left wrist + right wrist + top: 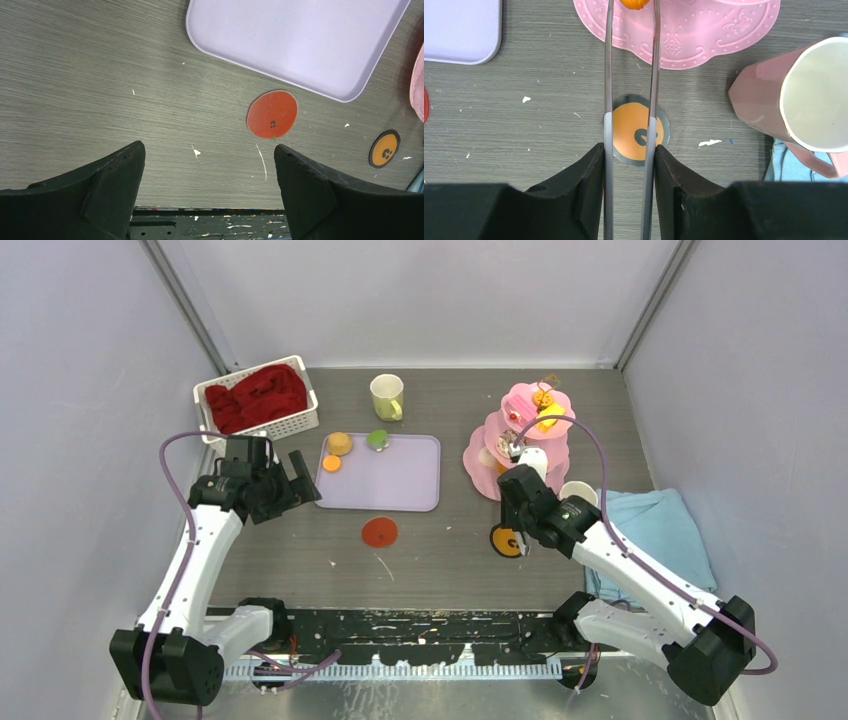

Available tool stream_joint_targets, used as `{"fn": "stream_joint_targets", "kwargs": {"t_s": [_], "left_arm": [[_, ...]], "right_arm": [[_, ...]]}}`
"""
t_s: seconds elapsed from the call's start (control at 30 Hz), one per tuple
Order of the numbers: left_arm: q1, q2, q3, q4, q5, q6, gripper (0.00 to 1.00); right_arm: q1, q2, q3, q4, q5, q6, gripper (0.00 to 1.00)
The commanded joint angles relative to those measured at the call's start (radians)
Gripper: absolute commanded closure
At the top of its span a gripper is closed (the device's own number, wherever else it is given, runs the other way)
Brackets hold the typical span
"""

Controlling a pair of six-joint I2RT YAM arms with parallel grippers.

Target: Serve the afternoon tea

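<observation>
The pink three-tier stand (520,430) at the right back carries several small sweets. My right gripper (629,150) is shut on a pair of metal tongs (608,75), which reach out toward the stand's lowest tier (704,35). A small orange sweet (636,3) sits between the tong tips at that tier's rim. The pink mug (784,100) stands upright just right of the tongs. The yellow-green mug (387,397) stands upright at the back. My left gripper (210,155) hangs open and holds nothing, left of the tray.
A lavender tray (400,485) holds a brown pastry (340,443), an orange sweet (332,463) and a green one (377,440). A red disc (379,532) and an orange disc (508,541) lie on the table. Folded blue towel (660,525) right; white basket of red cloth (258,400) back left.
</observation>
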Motion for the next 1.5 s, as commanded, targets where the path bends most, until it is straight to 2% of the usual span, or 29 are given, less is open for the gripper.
{"fn": "stream_joint_targets", "kwargs": {"t_s": [0.0, 0.3, 0.53, 0.63, 0.9, 1.03, 1.23, 1.47], "left_arm": [[0.007, -0.021, 0.013, 0.016, 0.017, 0.006, 0.0], [0.006, -0.018, 0.014, 0.02, 0.017, 0.007, 0.0], [0.006, -0.009, 0.015, 0.023, 0.023, 0.005, 0.0], [0.007, -0.013, 0.015, 0.021, 0.019, 0.007, 0.0], [0.007, -0.017, 0.013, 0.019, 0.013, 0.005, 0.0], [0.007, -0.018, 0.015, 0.019, 0.013, 0.004, 0.0], [0.007, -0.011, 0.015, 0.02, 0.01, 0.002, 0.0], [0.007, 0.0, 0.015, 0.025, 0.006, 0.001, 0.0]], "right_arm": [[-0.039, 0.015, 0.011, 0.031, -0.005, 0.004, 0.72], [-0.048, -0.005, 0.021, 0.053, -0.047, -0.024, 0.53], [-0.048, -0.015, 0.025, 0.048, -0.047, -0.033, 0.49], [-0.048, -0.024, 0.027, 0.048, -0.05, -0.034, 0.51], [-0.048, -0.066, 0.055, 0.041, -0.102, -0.063, 0.66], [-0.048, -0.072, 0.062, 0.062, -0.184, -0.094, 0.72], [-0.039, -0.075, 0.018, 0.195, -0.4, -0.127, 0.73], [0.102, 0.02, 0.064, 0.232, -0.337, -0.155, 0.7]]}}
